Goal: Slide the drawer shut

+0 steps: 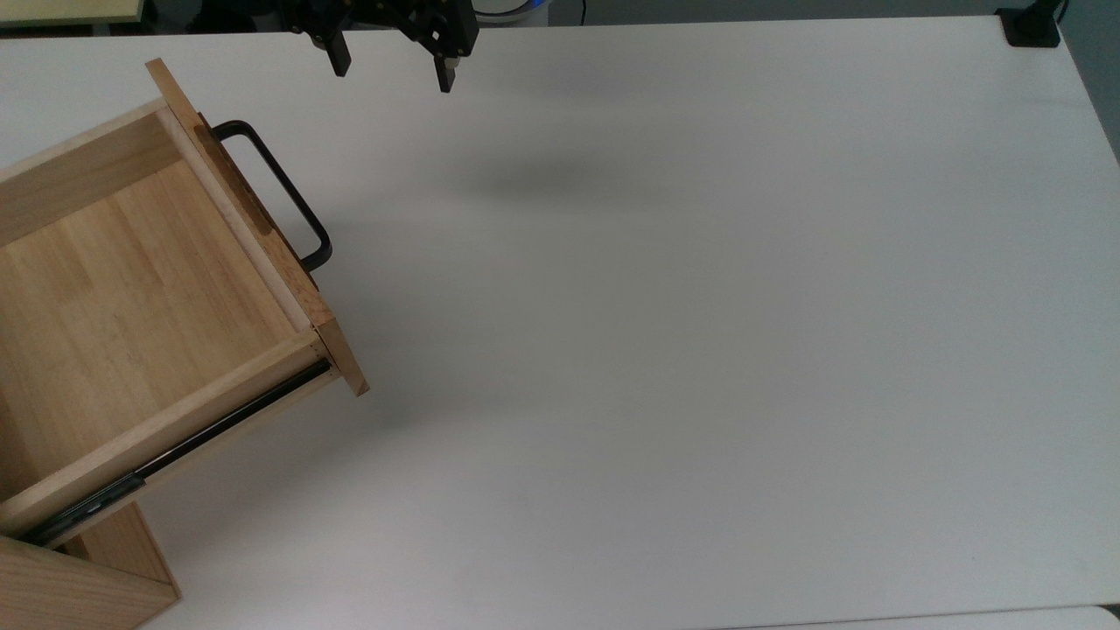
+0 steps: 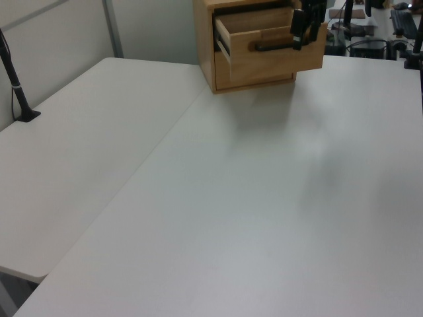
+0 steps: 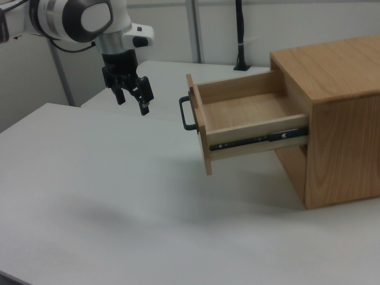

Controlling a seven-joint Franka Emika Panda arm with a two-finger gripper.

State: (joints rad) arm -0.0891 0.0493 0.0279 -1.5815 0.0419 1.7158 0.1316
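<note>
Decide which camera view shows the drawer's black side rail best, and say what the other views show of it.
The right view: the side rail runs in full profile along the pulled-out drawer into the cabinet. The top view shows it from above as a thin dark strip under the drawer's wall. The left view shows a short dark piece of rail beside the drawer.

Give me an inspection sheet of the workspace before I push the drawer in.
Surface: white table, bare around the cabinet.
Job's things: light pine-wood drawer pulled far out, inside bare; black U-shaped metal bar handle untouched; black side rail exposed.
Clutter: nothing seen.
Gripper: black two-finger gripper open, in the air, apart from the handle.
Cables: black cable on a clamped black post at the table edge.
Surroundings: outer wooden cabinet; grey partition wall.
</note>
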